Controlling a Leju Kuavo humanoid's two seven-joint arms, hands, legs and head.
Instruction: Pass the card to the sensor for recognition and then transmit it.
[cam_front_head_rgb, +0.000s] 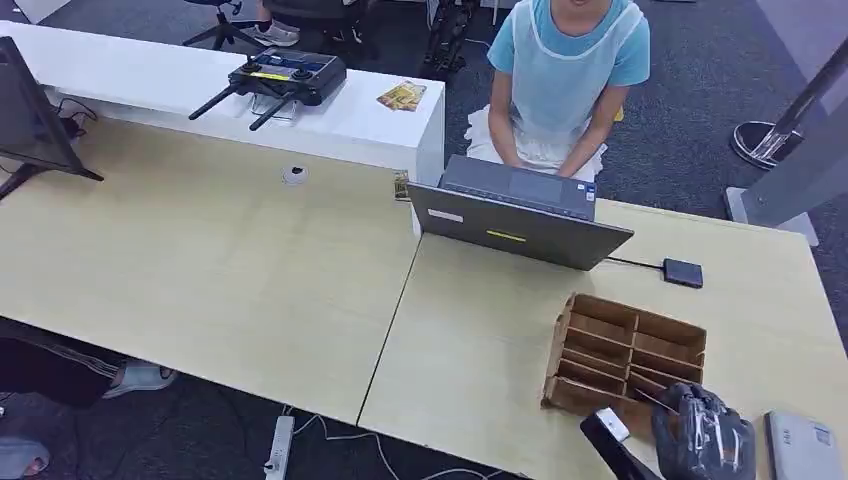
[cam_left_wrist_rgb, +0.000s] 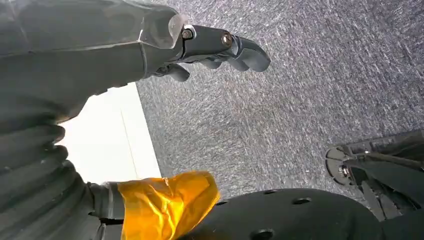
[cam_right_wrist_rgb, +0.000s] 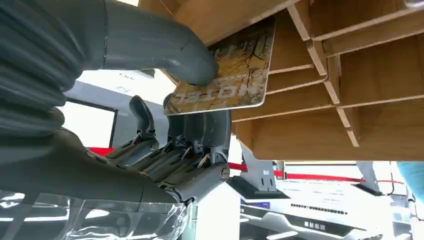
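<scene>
— On the desk's (cam_front_head_rgb: 250, 280) left side, what is there?
— A dark monitor (cam_front_head_rgb: 30, 120) at the far left edge. Behind it, on a white counter (cam_front_head_rgb: 150, 95), lie a black remote (cam_front_head_rgb: 285, 75) with two antennas and some yellow cards (cam_front_head_rgb: 402, 95).
— And the left hand?
— The left hand (cam_left_wrist_rgb: 220, 47) hangs over grey carpet (cam_left_wrist_rgb: 310, 85), fingers (cam_left_wrist_rgb: 250, 55) curled a little and holding nothing.
— In the middle?
— An open laptop (cam_front_head_rgb: 520, 215), a person (cam_front_head_rgb: 565, 70) in a light blue top seated behind it. A small black box (cam_front_head_rgb: 683, 272) on a cable lies just right of the laptop.
— Further right?
— A wooden rack (cam_front_head_rgb: 620, 350) with slots. The right hand (cam_front_head_rgb: 705, 435) is at the rack's near edge, thumb (cam_right_wrist_rgb: 165, 50) and fingers (cam_right_wrist_rgb: 200, 130) pinching the card (cam_right_wrist_rgb: 235, 70), which is partly inside a slot. A white device (cam_front_head_rgb: 800, 445) lies at the right.
</scene>
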